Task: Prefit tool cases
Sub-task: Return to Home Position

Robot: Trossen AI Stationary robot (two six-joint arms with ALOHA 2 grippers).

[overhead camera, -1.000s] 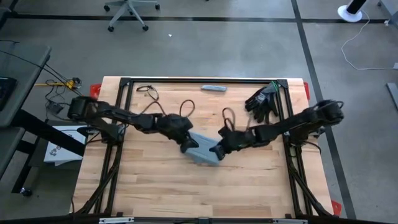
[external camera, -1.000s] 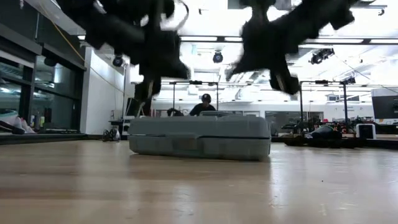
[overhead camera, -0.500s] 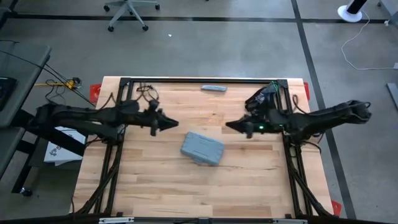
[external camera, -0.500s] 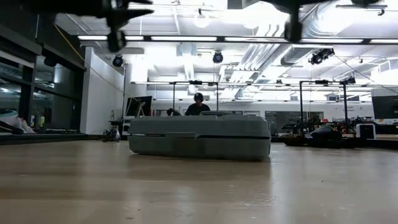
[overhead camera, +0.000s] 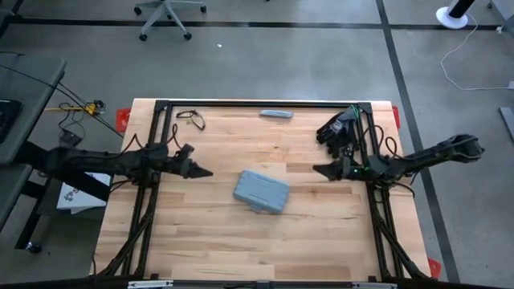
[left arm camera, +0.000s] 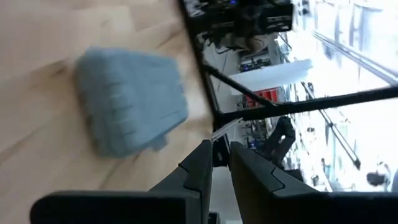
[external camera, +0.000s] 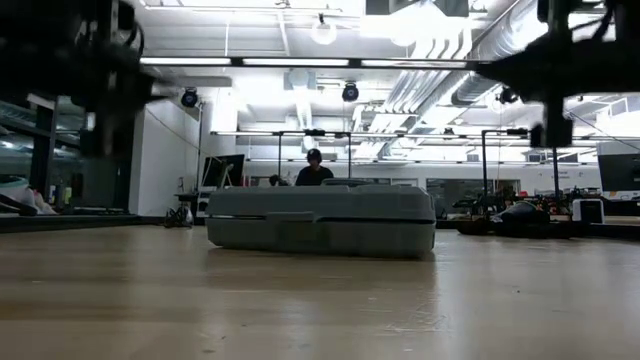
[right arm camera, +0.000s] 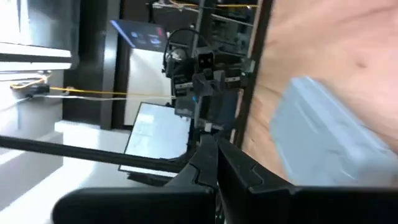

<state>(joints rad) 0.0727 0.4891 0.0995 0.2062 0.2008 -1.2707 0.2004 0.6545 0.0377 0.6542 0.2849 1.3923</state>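
Observation:
The grey-blue tool case (overhead camera: 262, 191) lies closed and flat on the wooden table, near its middle, turned a little askew. In the low view the tool case (external camera: 320, 220) rests on its wide underside. My left gripper (overhead camera: 207, 171) hovers to the left of it, pointing roughly level toward it, its fingers (left arm camera: 202, 168) all but closed with only a thin slit and nothing between them. My right gripper (overhead camera: 317, 169) hovers to the right of the case, shut and holding nothing (right arm camera: 216, 146). Both wrist views show the case (left arm camera: 130, 99) (right arm camera: 329, 130) ahead and apart from the fingers.
A pair of black gloves (overhead camera: 339, 131) lies at the far right corner. A slim grey bar (overhead camera: 276, 114) sits at the far edge, and a black cord loop (overhead camera: 191, 118) at the far left. Black frame rails (overhead camera: 157, 144) run along the table's sides. A person (external camera: 314, 172) is in the room beyond.
Both grippers have pulled away from the case, where they stood a second ago. The left has gone toward the table's left edge and the right toward its right edge, each rolling at the wrist. The case stays flat where it was.

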